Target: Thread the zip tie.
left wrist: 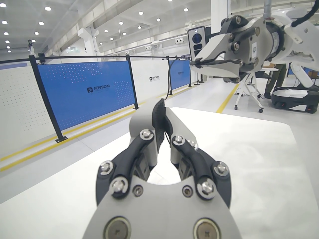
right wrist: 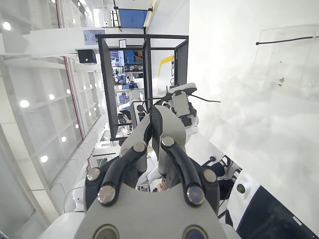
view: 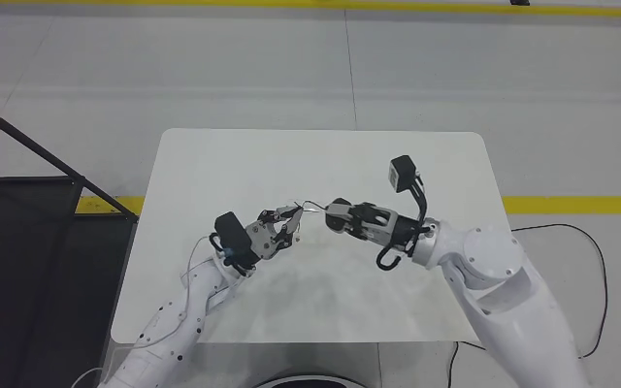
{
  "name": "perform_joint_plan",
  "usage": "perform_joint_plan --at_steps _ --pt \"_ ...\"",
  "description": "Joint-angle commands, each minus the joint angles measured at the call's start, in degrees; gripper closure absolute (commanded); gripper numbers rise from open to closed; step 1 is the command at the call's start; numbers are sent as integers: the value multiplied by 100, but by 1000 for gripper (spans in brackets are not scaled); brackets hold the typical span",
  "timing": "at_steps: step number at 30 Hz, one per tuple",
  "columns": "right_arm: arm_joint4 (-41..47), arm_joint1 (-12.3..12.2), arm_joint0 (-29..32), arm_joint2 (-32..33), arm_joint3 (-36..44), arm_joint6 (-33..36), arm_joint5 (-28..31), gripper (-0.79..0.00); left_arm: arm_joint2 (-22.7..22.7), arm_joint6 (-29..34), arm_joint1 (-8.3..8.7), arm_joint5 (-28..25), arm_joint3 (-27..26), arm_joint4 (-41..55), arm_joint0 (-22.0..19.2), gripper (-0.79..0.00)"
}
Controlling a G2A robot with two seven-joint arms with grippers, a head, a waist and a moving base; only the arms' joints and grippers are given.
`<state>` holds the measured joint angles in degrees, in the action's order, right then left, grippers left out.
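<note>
Both tools pinched shut on the zip tie [right wrist: 206, 99], lifted over mid-desk [view: 388, 165]. Left tool [left wrist: 161, 108] and right tool [right wrist: 155, 115] face tip to tip, presumably so I can line tail into head. Spare tie [right wrist: 284, 41] lies on the desk.

The pale grey floor [view: 243, 68] has yellow painted lines [view: 558, 205]; blue dotted barrier panels [left wrist: 62, 95] stand under round lit ceiling lamps [left wrist: 47, 8].

Smooth matt white table [view: 388, 165], black plastic zip tie [right wrist: 206, 99], matt grey metal fingers [left wrist: 142, 123]
</note>
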<state>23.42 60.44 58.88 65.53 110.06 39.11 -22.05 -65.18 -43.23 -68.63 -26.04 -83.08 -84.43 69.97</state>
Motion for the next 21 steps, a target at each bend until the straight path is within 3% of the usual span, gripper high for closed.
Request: perform_joint_plan --at_steps 1,9,21 --pt "-3 -3 31 29 18 11 34 0 -1 5 -1 37 1 -39 3 0" --pt "-132 -25 162 127 110 59 93 0 13 -296 3 281 -17 -399 8 0" --pt "-559 -60 260 142 259 158 9 0 154 -1127 -55 1678 148 -1289 -53 0"
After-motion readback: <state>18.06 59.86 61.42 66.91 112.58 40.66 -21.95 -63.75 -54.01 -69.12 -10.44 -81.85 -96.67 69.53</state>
